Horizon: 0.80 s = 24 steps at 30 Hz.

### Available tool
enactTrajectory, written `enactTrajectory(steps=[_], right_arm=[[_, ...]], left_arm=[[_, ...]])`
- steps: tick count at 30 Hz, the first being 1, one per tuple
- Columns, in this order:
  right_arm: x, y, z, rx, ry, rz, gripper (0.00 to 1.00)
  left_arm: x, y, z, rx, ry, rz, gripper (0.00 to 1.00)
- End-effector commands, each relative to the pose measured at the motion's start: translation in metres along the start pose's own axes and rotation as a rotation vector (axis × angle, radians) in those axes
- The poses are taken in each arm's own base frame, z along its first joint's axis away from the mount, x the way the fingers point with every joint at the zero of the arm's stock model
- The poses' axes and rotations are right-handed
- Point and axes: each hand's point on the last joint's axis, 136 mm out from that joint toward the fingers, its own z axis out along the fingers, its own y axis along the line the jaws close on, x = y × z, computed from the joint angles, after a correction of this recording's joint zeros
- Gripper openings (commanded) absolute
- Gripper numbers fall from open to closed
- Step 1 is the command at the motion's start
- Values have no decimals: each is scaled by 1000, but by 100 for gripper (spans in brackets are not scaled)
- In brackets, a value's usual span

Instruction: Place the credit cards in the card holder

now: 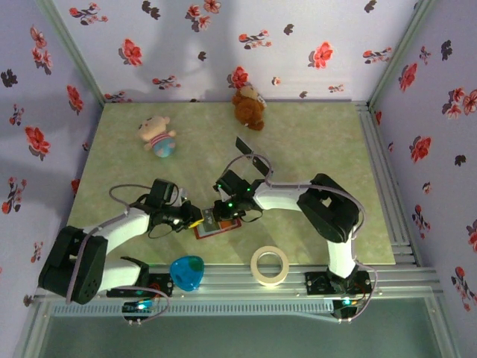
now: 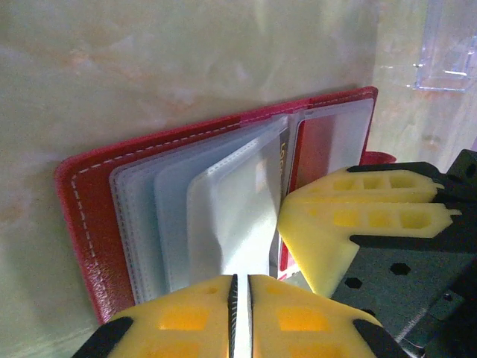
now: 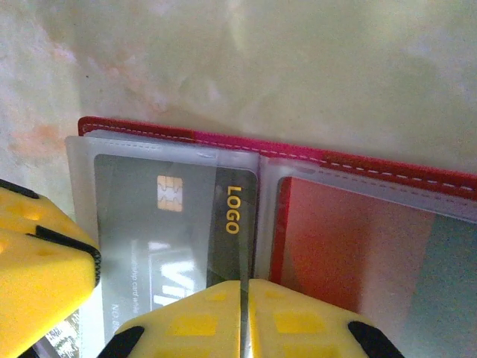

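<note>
- Currently the holder (image 1: pixel 217 230) is laid open flat on the table (image 1: pixel 313 149), with both grippers over it.
- 1 dark card (image 3: pixel 171 216) is seen mostly inside a sleeve (image 3: pixel 82 186). Its LOGO side is exposed at the spine, and its long axis is perpendicular to the holder's top edge.
- Nearer is the right gripper (image 3: pixel 242 294), with fingers pressed together at the card's near edge by the LOGO side. Whether anything is pinched cannot be told.
- Meanwhile the left gripper (image 2: pixel 240 298) is clamped on 1 clear page (image 2: pixel 231 216), which is held raised.
- Next push is judged to run along the short axis, away from the spine.
</note>
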Motion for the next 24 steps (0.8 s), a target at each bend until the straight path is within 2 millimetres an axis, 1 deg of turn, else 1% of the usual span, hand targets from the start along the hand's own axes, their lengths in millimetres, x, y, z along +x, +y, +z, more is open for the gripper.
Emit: enactTrajectory(steps=[1, 6, 10, 11, 13, 15, 17, 21, 24], right_arm=[[15, -13, 20, 39, 51, 17, 10], [20, -18, 27, 41, 63, 27, 9], [20, -17, 27, 31, 63, 28, 9], [20, -15, 26, 24, 60, 27, 9], [19, -13, 27, 10, 62, 26, 10], [18, -11, 28, 1, 63, 26, 10], [19, -11, 30, -5, 68, 30, 11], [18, -8, 33, -27, 70, 29, 11], [19, -7, 33, -32, 72, 28, 11]], left_arm=[[3, 6, 2, -2, 16, -8, 17], [3, 2, -3, -8, 14, -3, 27], [0, -3, -17, -34, -21, 31, 35], [0, -4, -21, -46, -29, 37, 35], [-1, 0, -31, -85, -60, 39, 36], [-1, 8, -38, -124, -87, 38, 36], [0, 15, -37, -140, -88, 24, 37], [6, 21, -25, -152, -12, 30, 37], [3, 18, -21, -149, 6, 31, 38]])
